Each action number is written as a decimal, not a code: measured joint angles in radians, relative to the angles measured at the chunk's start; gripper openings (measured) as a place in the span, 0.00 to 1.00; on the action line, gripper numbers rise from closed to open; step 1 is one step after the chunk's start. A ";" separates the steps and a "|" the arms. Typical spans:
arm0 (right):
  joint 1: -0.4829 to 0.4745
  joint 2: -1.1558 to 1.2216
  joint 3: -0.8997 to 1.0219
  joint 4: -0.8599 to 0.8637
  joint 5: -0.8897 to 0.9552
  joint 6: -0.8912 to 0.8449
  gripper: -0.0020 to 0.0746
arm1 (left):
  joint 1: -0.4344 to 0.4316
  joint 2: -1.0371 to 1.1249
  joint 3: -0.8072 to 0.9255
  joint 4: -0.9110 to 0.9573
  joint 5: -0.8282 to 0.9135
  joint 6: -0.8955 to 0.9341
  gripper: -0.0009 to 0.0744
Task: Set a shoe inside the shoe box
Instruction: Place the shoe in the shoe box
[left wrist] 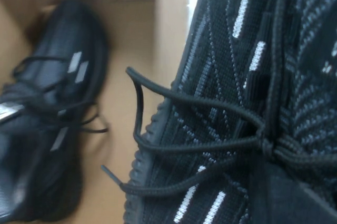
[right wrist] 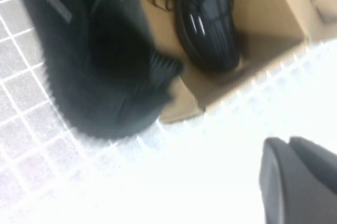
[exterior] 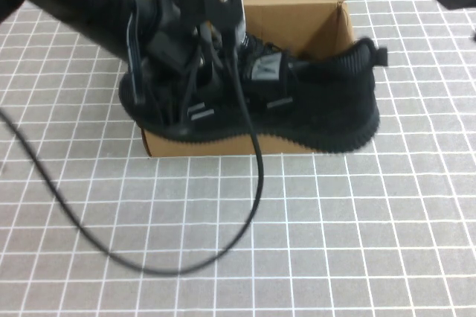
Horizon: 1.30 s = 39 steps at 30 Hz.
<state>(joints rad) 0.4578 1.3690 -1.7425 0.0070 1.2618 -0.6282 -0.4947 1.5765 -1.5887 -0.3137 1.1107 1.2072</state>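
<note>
Black knit shoe with short white side stripes, black laces and a pale tongue label; a second shoe of the same black with pale stripes. Plain brown cardboard shoe box. Pale grey table ruled in a white grid. Black cable.
</note>
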 joint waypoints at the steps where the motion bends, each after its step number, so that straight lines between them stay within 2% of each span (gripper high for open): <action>1: -0.021 -0.015 0.017 0.013 0.000 0.010 0.01 | 0.010 0.021 -0.027 0.002 0.005 0.004 0.10; 6: -0.094 -0.100 0.144 0.086 0.000 0.061 0.01 | 0.057 0.138 -0.180 0.016 0.025 0.027 0.10; 11: -0.105 -0.192 0.293 0.157 0.000 0.073 0.01 | 0.075 0.273 -0.353 0.016 0.025 0.031 0.10; 16: -0.105 -0.301 0.447 0.157 -0.020 0.115 0.01 | 0.084 0.387 -0.464 -0.003 0.025 0.034 0.10; 23: -0.107 -0.433 0.624 0.153 -0.109 0.121 0.01 | 0.086 0.466 -0.498 -0.013 -0.010 0.041 0.10; 39: -0.107 -0.495 0.651 0.151 -0.152 0.121 0.01 | 0.104 0.512 -0.502 -0.048 0.030 0.049 0.08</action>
<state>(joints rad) 0.3507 0.8739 -1.0918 0.1577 1.1094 -0.5073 -0.3907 2.0885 -2.0904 -0.3616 1.1404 1.2563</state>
